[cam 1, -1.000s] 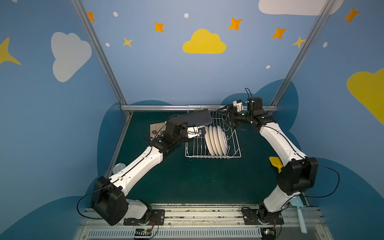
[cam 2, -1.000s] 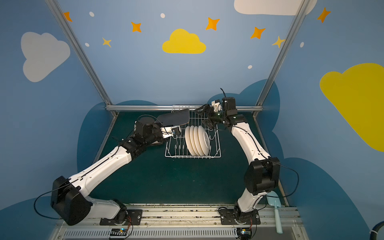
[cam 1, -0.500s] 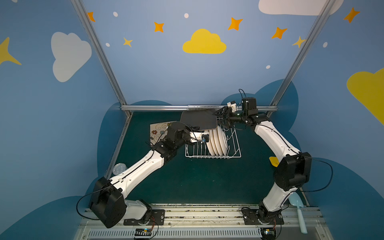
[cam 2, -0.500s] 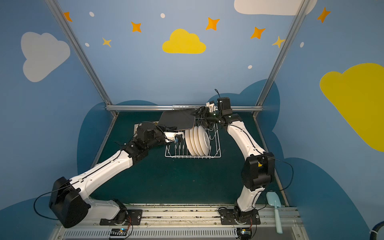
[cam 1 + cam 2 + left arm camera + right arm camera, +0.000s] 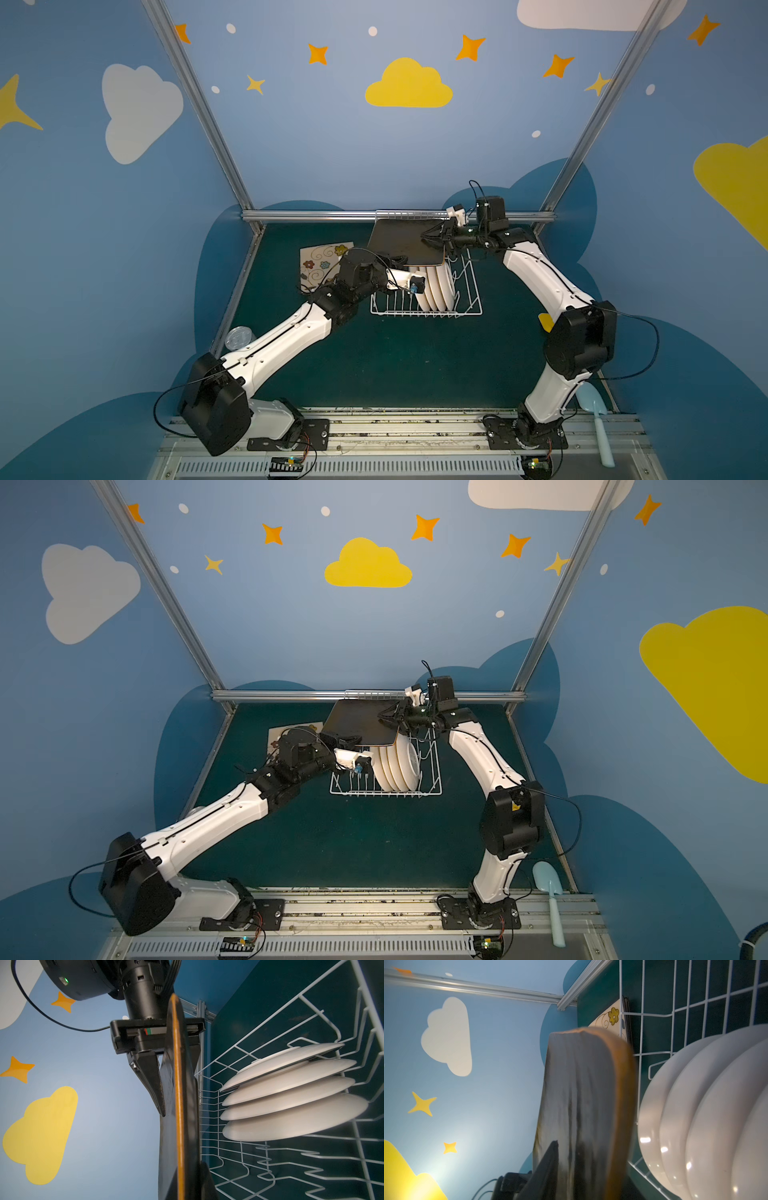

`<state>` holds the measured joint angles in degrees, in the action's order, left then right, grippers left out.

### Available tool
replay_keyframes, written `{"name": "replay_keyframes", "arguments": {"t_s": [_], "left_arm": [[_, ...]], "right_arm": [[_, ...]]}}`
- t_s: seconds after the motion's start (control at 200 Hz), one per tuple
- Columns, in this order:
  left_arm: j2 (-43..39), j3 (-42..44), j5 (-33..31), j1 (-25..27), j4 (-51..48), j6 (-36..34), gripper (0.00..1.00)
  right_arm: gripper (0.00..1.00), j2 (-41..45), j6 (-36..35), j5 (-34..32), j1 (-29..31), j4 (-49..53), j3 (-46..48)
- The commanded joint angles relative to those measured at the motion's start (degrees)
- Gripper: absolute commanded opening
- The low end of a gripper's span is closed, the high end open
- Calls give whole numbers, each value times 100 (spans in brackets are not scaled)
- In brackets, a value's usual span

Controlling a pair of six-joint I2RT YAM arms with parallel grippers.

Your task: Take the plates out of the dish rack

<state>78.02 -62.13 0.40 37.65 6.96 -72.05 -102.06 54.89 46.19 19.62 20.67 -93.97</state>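
A black-backed square plate (image 5: 403, 245) (image 5: 357, 723) hangs level, back up, over the far end of the white wire dish rack (image 5: 469, 291) (image 5: 432, 771). My left gripper (image 5: 401, 262) (image 5: 182, 1184) is shut on its near edge. My right gripper (image 5: 430, 237) (image 5: 581, 1178) straddles the right edge, one finger (image 5: 154, 1084) pressed on the black back. Several round cream plates (image 5: 436, 286) (image 5: 291, 1105) (image 5: 695, 1115) stand on edge in the rack. A second square plate (image 5: 320, 259) (image 5: 610, 1018) lies flower face up on the table left of the rack.
A clear round tub (image 5: 239, 336) sits by the left wall. A yellow spatula (image 5: 545, 322) lies behind my right elbow and a pale blue one (image 5: 596, 415) at the front right. A metal frame rail (image 5: 311, 215) runs along the back.
My right gripper reached left to the held plate's edge and its wide-open jaws closed onto it. The left arm shifted slightly right, with the plate settling lower and level.
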Motion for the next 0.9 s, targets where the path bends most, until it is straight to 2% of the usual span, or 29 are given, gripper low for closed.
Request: {"name": "replay_keyframes", "arguments": {"t_s": [0.0, 0.27, 0.365, 0.466, 0.521, 0.606, 0.666, 0.821, 0.851, 0.896], "left_arm": [[-48, -264, 21, 12, 1227, -160, 3], [47, -198, -206, 23, 1406, -180, 3], [56, -165, -277, 23, 1405, -167, 8], [78, -124, -325, 23, 1409, -133, 24], [82, -100, -360, 28, 1408, -93, 38], [91, -102, -432, 15, 1323, 1, 41], [82, -114, -470, 11, 1171, 120, 48], [0, -25, -515, 6, 876, 403, 94], [-14, -1, -506, 7, 813, 459, 99], [-62, -5, -499, 4, 650, 581, 100]], "right_arm": [[28, -33, 5, 74, 42, -151, -87], [0, 37, 170, 122, 25, -567, 98], [0, 24, 221, 162, 19, -637, 107], [0, 44, 305, 208, -1, -805, 116], [0, 54, 393, 246, -22, -947, 141], [0, 72, 607, 324, -83, -1262, 204], [0, 90, 822, 376, -134, -1589, 304], [0, 40, 1317, 452, -286, -2298, 314], [0, 20, 1350, 452, -309, -2369, 265], [0, -17, 1365, 439, -347, -2419, 164]]}}
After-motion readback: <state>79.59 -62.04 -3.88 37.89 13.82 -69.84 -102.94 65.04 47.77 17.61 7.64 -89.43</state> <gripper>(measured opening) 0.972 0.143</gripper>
